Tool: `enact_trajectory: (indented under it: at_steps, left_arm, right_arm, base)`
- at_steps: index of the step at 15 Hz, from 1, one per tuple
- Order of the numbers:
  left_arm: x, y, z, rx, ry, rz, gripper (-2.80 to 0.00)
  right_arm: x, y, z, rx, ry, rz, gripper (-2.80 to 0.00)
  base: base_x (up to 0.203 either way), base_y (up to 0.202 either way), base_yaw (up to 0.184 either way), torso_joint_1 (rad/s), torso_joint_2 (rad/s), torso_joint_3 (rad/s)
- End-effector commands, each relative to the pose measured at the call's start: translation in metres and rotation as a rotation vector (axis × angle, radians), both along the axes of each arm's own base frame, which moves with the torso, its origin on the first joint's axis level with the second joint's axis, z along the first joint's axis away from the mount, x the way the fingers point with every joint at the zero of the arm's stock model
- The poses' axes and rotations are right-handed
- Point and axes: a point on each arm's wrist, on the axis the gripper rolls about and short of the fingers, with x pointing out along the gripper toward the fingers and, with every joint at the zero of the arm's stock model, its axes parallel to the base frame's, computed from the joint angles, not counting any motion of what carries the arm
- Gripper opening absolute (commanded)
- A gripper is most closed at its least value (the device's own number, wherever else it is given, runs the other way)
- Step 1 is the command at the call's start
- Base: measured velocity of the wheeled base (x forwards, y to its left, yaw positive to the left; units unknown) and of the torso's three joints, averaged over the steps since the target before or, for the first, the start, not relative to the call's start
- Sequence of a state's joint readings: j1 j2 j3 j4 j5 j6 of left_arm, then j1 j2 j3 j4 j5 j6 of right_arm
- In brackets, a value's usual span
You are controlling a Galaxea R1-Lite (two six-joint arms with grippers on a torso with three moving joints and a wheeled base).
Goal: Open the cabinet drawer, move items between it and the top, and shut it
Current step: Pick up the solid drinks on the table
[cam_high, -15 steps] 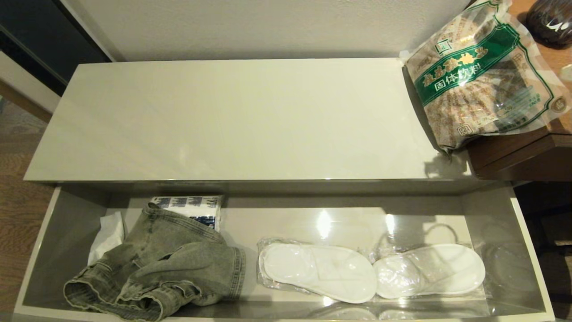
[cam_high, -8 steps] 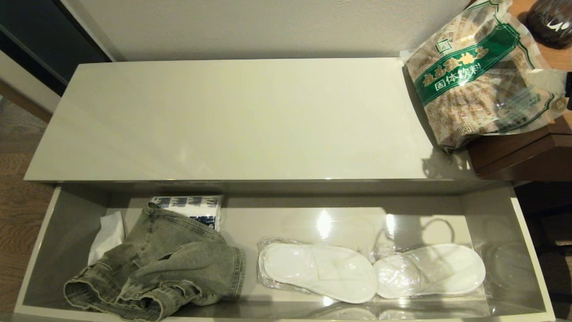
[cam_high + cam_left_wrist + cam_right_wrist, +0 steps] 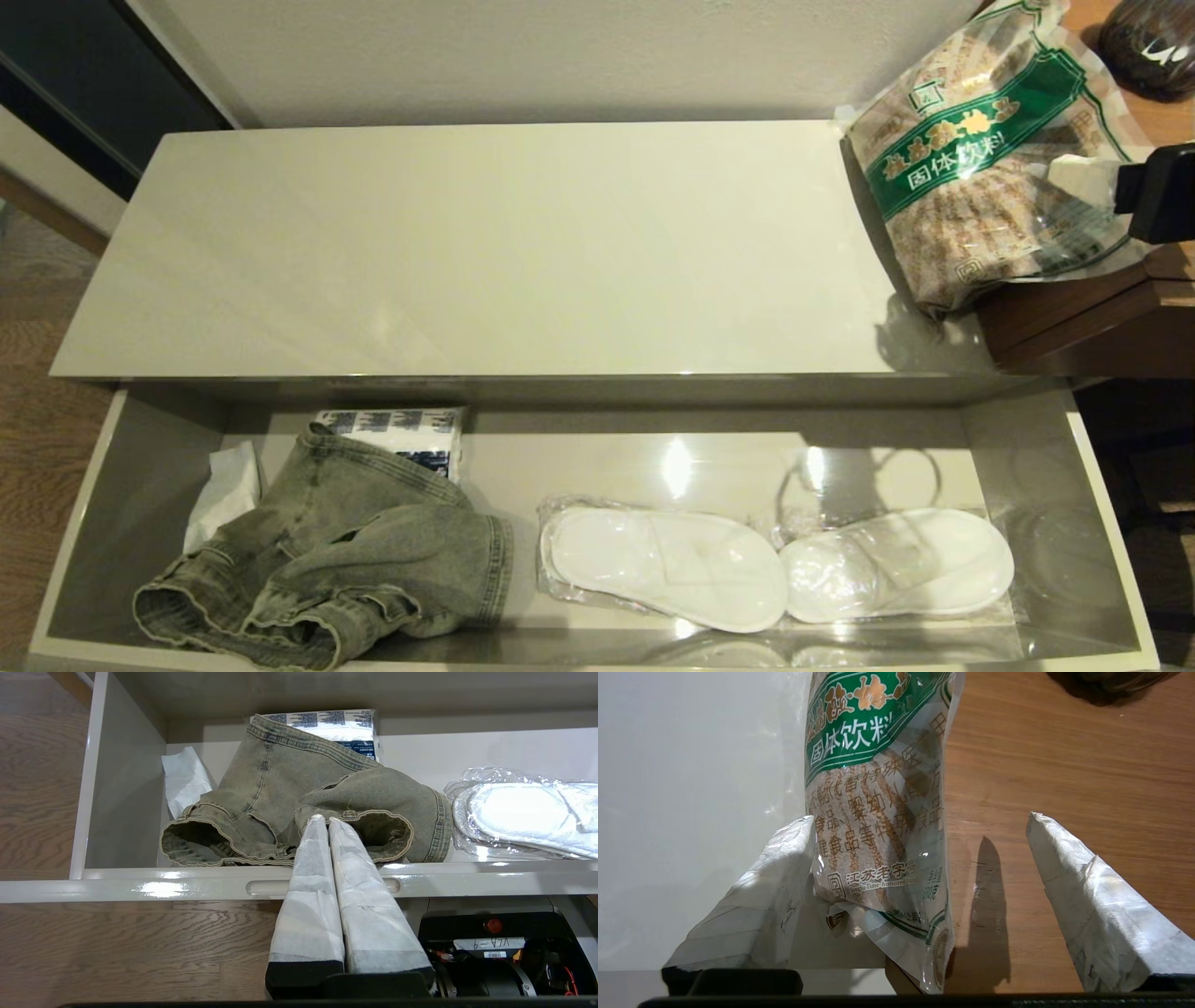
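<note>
The cabinet drawer [image 3: 140,485] stands pulled open below the cream top [image 3: 485,252]. The grey-green denim garment [image 3: 345,551] lies crumpled in its left end. The clear food bag [image 3: 990,159] with the green band leans on the brown desk, its lower corner overhanging the top's right end. My right gripper [image 3: 920,819] is open, with the bag's end between its fingers; one finger [image 3: 784,868] touches the bag's side. In the head view one finger [image 3: 1081,174] shows over the bag. My left gripper [image 3: 323,819] is shut and empty, over the drawer's front rim [image 3: 140,889], pointing at the garment [image 3: 280,784].
Two plastic-wrapped white slippers [image 3: 672,565] lie in the drawer's middle and right. A white-and-blue tissue pack [image 3: 411,434] and a loose white tissue [image 3: 224,485] sit by the garment. The brown desk [image 3: 1074,317] rises beside the top. A dark object [image 3: 1153,42] rests on it.
My right gripper has come in from the right edge of the head view and now reaches over the bag. Everything in the drawer lies as before.
</note>
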State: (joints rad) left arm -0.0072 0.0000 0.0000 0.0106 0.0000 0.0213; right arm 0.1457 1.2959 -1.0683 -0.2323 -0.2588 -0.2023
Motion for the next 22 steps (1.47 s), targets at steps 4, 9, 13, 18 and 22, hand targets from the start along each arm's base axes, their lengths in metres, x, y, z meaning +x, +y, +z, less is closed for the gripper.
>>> enact_trajectory:
  at_steps: [4,9,13,18,22]
  left_arm:
    - [0.000,0.000,0.000,0.000,0.002,0.000,-2.80]
    - [0.000,0.000,0.000,0.000,0.002,0.000,-2.80]
    - [0.000,0.000,0.000,0.000,0.002,0.000,-2.80]
    - [0.000,0.000,0.000,0.000,0.002,0.000,-2.80]
    - [0.000,0.000,0.000,0.000,0.002,0.000,-2.80]
  right_arm:
    - [0.014,0.002,-0.006,-0.004,-0.005,-0.002,0.00]
    - [0.022,0.003,-0.012,-0.006,-0.001,-0.001,0.00]
    - [0.025,0.004,-0.018,-0.015,-0.010,-0.002,-2.80]
    - [0.027,0.004,-0.021,-0.017,-0.010,-0.002,-2.80]
    - [0.022,0.005,-0.018,-0.015,-0.021,0.003,-2.80]
  base:
    - [0.000,0.000,0.000,0.000,0.00,0.000]
    - [0.000,0.000,0.000,0.000,0.00,0.000]
    - [0.000,0.000,0.000,0.000,0.00,0.000]
    - [0.000,0.000,0.000,0.000,0.00,0.000]
    - [0.000,0.000,0.000,0.000,0.00,0.000]
